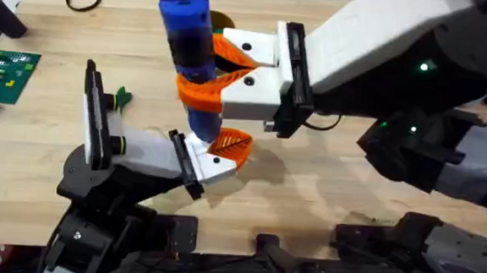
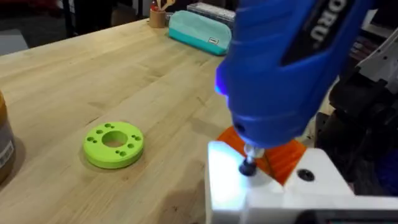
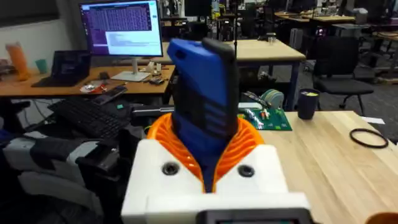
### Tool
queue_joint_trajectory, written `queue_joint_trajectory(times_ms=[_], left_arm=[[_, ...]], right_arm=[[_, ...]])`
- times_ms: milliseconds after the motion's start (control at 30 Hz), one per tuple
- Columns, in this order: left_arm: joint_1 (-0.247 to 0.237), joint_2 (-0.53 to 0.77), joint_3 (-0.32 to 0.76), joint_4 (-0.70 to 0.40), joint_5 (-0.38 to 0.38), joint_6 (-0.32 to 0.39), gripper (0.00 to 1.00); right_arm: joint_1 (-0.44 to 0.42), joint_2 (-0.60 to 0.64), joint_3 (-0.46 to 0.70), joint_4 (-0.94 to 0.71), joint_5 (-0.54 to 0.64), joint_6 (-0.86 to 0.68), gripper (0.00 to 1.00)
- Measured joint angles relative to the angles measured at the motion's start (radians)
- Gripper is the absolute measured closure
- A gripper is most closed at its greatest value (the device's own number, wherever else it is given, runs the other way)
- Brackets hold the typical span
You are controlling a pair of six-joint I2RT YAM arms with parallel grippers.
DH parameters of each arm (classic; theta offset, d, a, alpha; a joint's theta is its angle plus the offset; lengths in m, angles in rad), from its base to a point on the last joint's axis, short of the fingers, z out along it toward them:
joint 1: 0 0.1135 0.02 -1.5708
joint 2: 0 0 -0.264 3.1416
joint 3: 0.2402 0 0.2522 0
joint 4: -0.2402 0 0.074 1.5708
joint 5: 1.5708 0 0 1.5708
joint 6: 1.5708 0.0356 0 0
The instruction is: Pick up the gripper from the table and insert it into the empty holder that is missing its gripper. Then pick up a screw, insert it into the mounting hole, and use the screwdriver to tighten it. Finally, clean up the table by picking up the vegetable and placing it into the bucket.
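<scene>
Light plank desk (image 1: 48, 141) in a lab of monitors and workbenches; one blue screwdriver (image 1: 186, 40) stands upright, right jaws (image 1: 218, 67) clamped on it, its tip on the white holder (image 2: 273, 193) beside one orange gripper (image 1: 231, 144); left jaws: cannot tell; one green disc (image 2: 114, 144).
</scene>
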Motion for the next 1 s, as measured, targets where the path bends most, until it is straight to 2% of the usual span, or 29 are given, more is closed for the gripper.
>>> queue_joint_trajectory(times_ms=[300, 1000], left_arm=[[0.000, 0.001, 0.000, -0.001, 0.000, -0.007, 0.986], [0.000, 0.001, 0.000, 0.000, 0.000, -0.006, 0.986]], right_arm=[[-0.001, 0.000, 0.010, -0.039, 0.015, -0.002, 0.963], [-0.001, 0.001, 0.009, -0.018, 0.017, -0.001, 0.962]])
